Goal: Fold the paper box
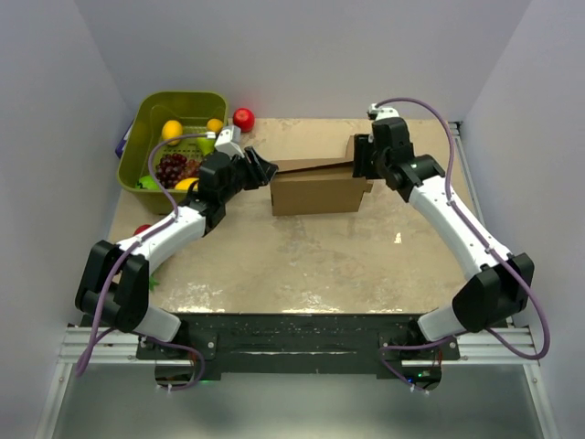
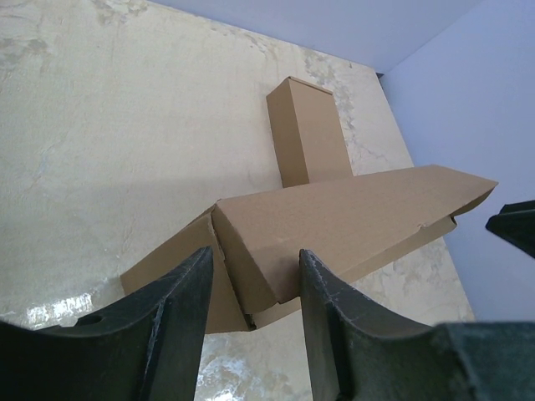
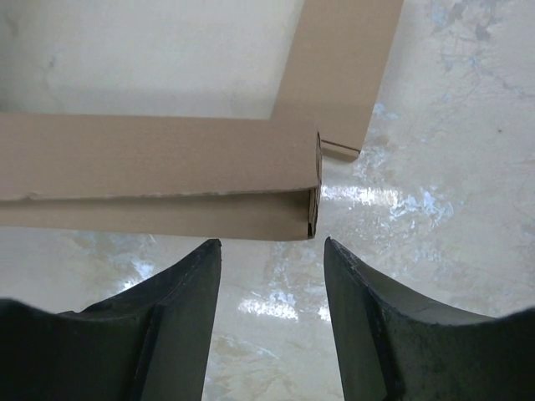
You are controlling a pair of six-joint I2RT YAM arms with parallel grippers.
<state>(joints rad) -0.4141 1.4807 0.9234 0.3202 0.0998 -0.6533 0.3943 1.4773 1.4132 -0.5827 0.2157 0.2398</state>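
The paper box [image 1: 315, 190] is a brown cardboard box standing mid-table with a long flap lying slanted over its top. My left gripper [image 1: 264, 169] is at the box's left end. In the left wrist view its jaws [image 2: 255, 252] stand apart and straddle the folded corner of the paper box [image 2: 334, 221]; I see no squeeze on it. My right gripper [image 1: 361, 157] is at the right end, open. In the right wrist view it [image 3: 270, 242] hovers just short of the box's doubled wall [image 3: 167, 180], nothing between its fingers. A narrow flap [image 3: 343, 67] runs away behind that wall.
A green basket [image 1: 139, 128] of fruit sits at the back left, close behind the left arm. A red apple [image 1: 243, 118] lies beside it by the back wall. A small red object [image 1: 142, 229] shows near the left arm's elbow. Walls close in on three sides.
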